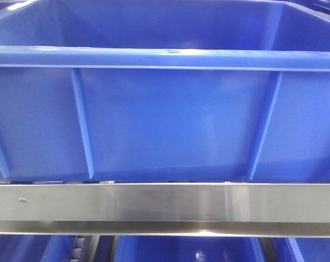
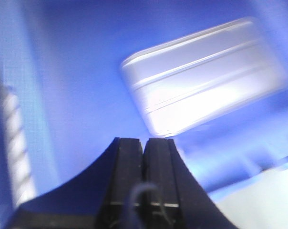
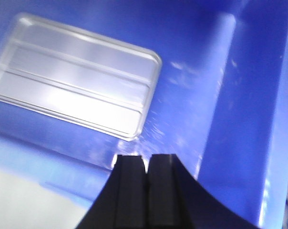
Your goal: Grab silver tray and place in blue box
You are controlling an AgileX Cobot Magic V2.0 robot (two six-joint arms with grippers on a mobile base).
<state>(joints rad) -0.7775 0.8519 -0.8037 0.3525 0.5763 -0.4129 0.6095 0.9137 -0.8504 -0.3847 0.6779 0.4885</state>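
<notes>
Tray placement looks done: silver tray (image 3: pixel 75 78) lies flat on blue box (image 3: pixel 239 119) floor, at 11 o'clock from right gripper (image 3: pixel 147 164). Both grippers, incl. left gripper (image 2: pixel 144 148), have fingers together, holding nothing. Risk: arms catch box rim (image 1: pixel 165 57) when lifting out.

We see blue box (image 1: pixel 165 120) open on top, way in clear from above. Front blocked: tall ribbed wall, steel rail (image 1: pixel 165 202) across below. Inside, silver tray (image 3: pixel 75 78) takes part of floor; bare blue floor beside it, side wall close on R.
</notes>
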